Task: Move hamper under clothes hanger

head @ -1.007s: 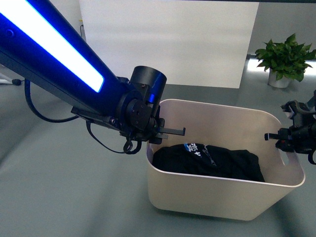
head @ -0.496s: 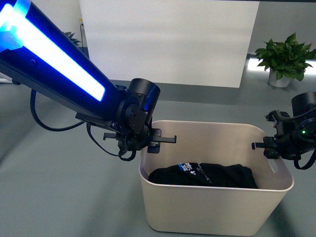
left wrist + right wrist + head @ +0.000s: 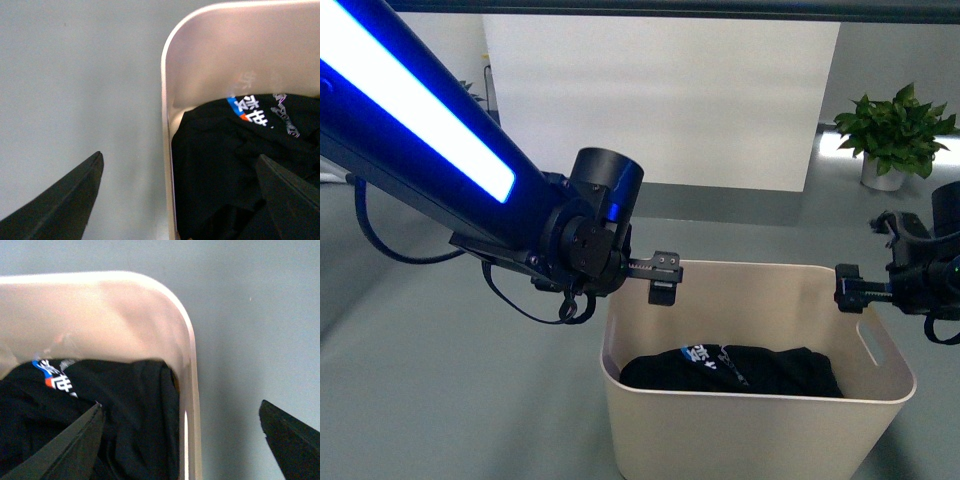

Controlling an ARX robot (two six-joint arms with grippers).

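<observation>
The hamper (image 3: pixel 750 430) is a beige tub on the grey floor, low and centre-right in the front view. A black garment (image 3: pixel 730 368) with blue and white print lies inside it. My left gripper (image 3: pixel 658 275) is open above the hamper's left rim. In the left wrist view the left gripper (image 3: pixel 177 167) straddles that rim (image 3: pixel 167 125), one finger outside and one over the garment (image 3: pixel 225 165). My right gripper (image 3: pixel 848 290) is open at the right rim. In the right wrist view it (image 3: pixel 180 412) straddles the hamper wall (image 3: pixel 192 390). The clothes hanger's dark rail shows across the top of the front view.
A potted plant (image 3: pixel 892 135) stands at the back right beside a white wall panel (image 3: pixel 660 100). Grey floor (image 3: pixel 420 380) spreads to the left of the hamper. A slot handle (image 3: pixel 869 345) shows in the hamper's right wall.
The hamper now sits lower and squarer in the front view. Both grippers have turned at the wrist and stand over its left and right rims.
</observation>
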